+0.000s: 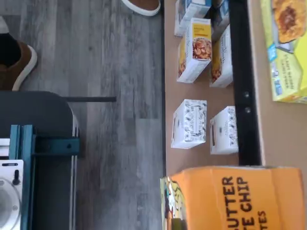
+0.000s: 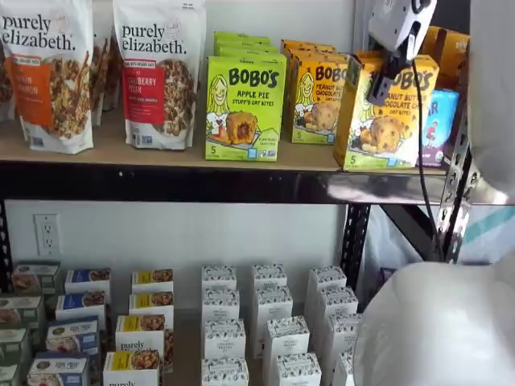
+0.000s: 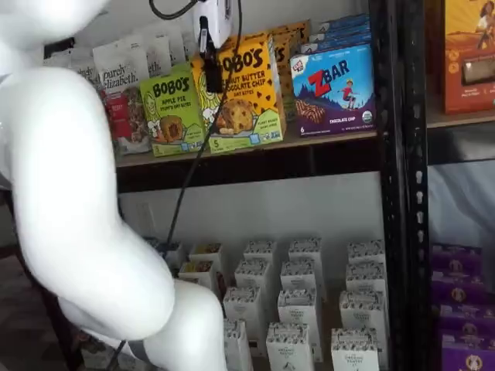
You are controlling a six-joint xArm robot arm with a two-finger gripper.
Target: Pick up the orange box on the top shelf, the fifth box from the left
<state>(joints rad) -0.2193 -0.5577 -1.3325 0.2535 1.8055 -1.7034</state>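
Note:
The orange box (image 2: pixel 386 121) stands at the front edge of the top shelf (image 2: pixel 161 157), forward of its neighbours and turned a little. My gripper (image 2: pixel 385 80) comes down from above, its black fingers at the box's upper part and shut on it. In a shelf view the gripper (image 3: pixel 209 73) has one black finger lying along the left edge of the orange box (image 3: pixel 244 100). The wrist view shows the orange box (image 1: pixel 235 199) very close, its "BUTTER CHIP" lettering turned sideways.
A lime-green Apple Pie box (image 2: pixel 244 108) and more orange boxes (image 2: pixel 318 96) stand to the left, a blue ZBar box (image 3: pixel 334 89) to the right. A black upright (image 3: pixel 402 193) borders the bay. My white arm (image 3: pixel 69 193) fills the foreground. Small white boxes (image 2: pixel 269 322) fill the lower level.

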